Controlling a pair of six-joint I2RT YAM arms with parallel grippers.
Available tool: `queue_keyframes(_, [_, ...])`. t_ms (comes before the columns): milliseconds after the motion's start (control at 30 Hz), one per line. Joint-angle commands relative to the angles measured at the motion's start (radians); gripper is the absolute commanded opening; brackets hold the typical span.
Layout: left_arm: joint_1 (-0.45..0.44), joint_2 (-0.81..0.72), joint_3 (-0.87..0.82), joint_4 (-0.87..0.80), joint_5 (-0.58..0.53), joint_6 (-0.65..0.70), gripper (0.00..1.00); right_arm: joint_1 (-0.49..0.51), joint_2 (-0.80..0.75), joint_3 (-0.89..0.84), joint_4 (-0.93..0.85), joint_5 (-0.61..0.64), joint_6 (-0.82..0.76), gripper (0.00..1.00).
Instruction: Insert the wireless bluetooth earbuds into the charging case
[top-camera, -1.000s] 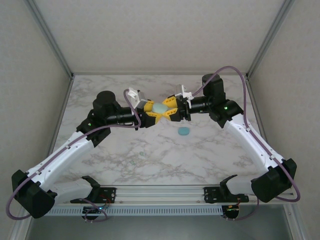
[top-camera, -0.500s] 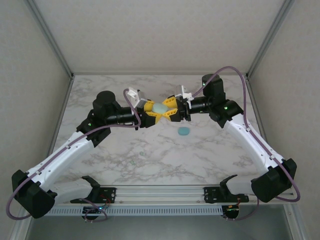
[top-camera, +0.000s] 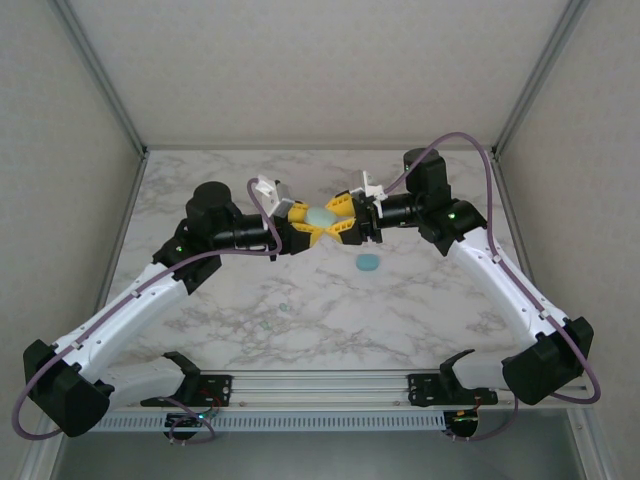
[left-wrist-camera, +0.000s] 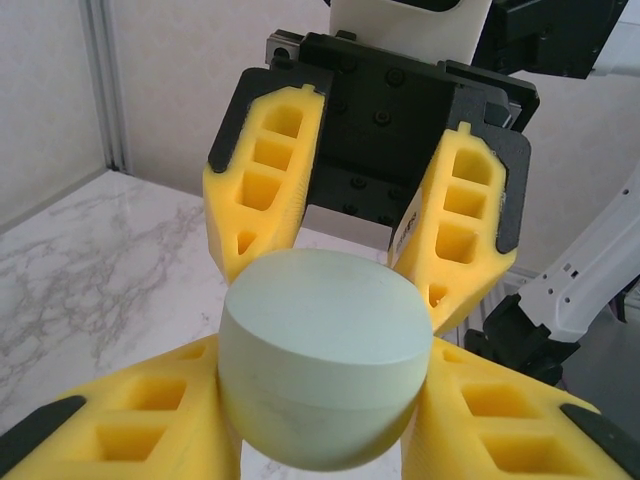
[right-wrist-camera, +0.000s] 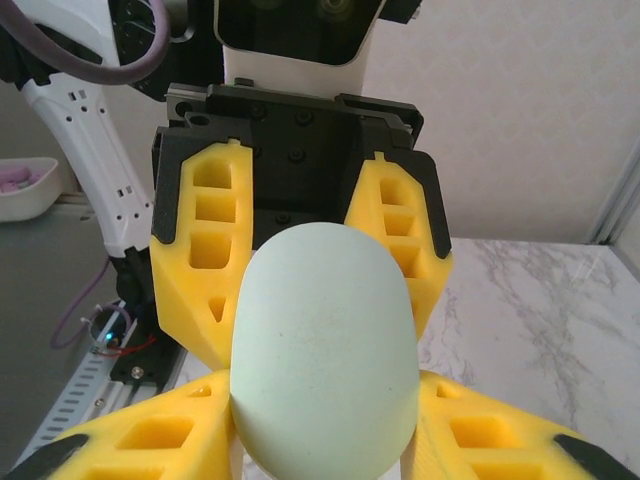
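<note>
The left claw (top-camera: 307, 223) and right claw (top-camera: 336, 218) both clench the pale green case (top-camera: 320, 217) in mid-air. Two earbuds (top-camera: 283, 306) lie apart on the table (top-camera: 450, 320), specks too small to make out.

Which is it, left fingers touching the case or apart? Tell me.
Touching. The left wrist view shows the left fingers pressed against both sides of the case, with no gap.

Just above frame centre, left gripper (top-camera: 305, 224) and right gripper (top-camera: 338, 220) meet, both clasping a green case (top-camera: 321, 217). Below-right lies a teal case (top-camera: 368, 263); lower-left, tiny buds (top-camera: 283, 306).
</note>
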Motion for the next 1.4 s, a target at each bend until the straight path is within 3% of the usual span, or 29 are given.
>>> queue_keyframes(0, [0.002, -0.03, 0.001, 0.02, 0.021, 0.037, 0.28, -0.013, 0.006, 0.027, 0.015, 0.031, 0.085, 0.45])
queue_keyframes(367, [-0.007, -0.073, -0.063, 0.079, -0.005, 0.054, 0.22, -0.035, 0.013, 0.03, 0.073, 0.032, 0.264, 0.57])
queue_keyframes(767, [-0.015, -0.075, -0.097, 0.155, -0.031, -0.006, 0.22, -0.037, 0.025, 0.027, 0.183, 0.201, 0.45, 0.61])
queue_keyframes(1067, [-0.018, -0.077, -0.161, 0.273, -0.181, -0.098, 0.22, -0.035, 0.007, 0.051, 0.21, 0.194, 0.564, 0.69])
queue_keyframes(1133, [-0.018, -0.084, -0.194, 0.316, -0.244, -0.128, 0.22, -0.035, -0.002, 0.072, 0.193, 0.188, 0.6, 0.7])
queue_keyframes(1267, [-0.008, -0.106, -0.247, 0.377, -0.334, -0.159, 0.22, -0.034, -0.001, 0.151, 0.043, 0.293, 0.663, 0.7])
queue_keyframes(1367, [0.025, -0.132, -0.283, 0.398, -0.36, -0.194, 0.21, -0.035, 0.029, 0.201, -0.11, 0.45, 0.712, 0.59])
